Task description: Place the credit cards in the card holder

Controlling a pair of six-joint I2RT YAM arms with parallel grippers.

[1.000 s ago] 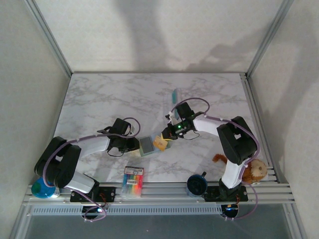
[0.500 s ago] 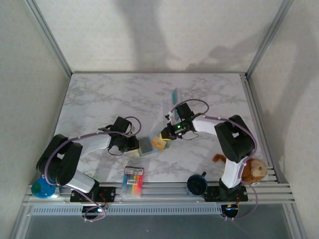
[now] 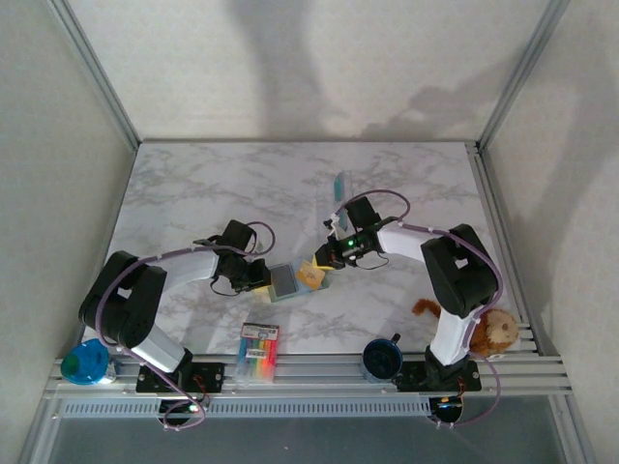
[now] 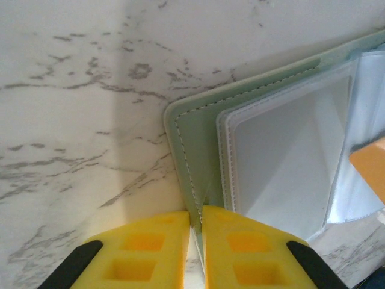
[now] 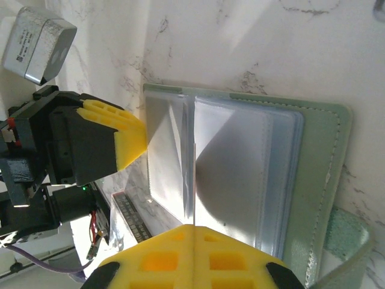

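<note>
Wallet (image 3: 287, 281) lies open near the middle of the marble table (image 3: 193, 193), between the two arms. Left gripper (image 4: 197, 214) pinches the edge of its green cover, with the yellow fingers (image 4: 150, 241) almost meeting on it. Right gripper (image 5: 194, 232), its fingers pressed together, sits at the clear sleeves on the wallet's other side. Tan card (image 3: 311, 276) is held in that gripper's fingers over the wallet, though whether it is inside a sleeve cannot be told. Teal card (image 3: 338, 184) lies well apart, farther back. Marker pack (image 3: 257, 351), mug (image 3: 382, 360) and plush toy (image 3: 488, 332) line the near edge.
</note>
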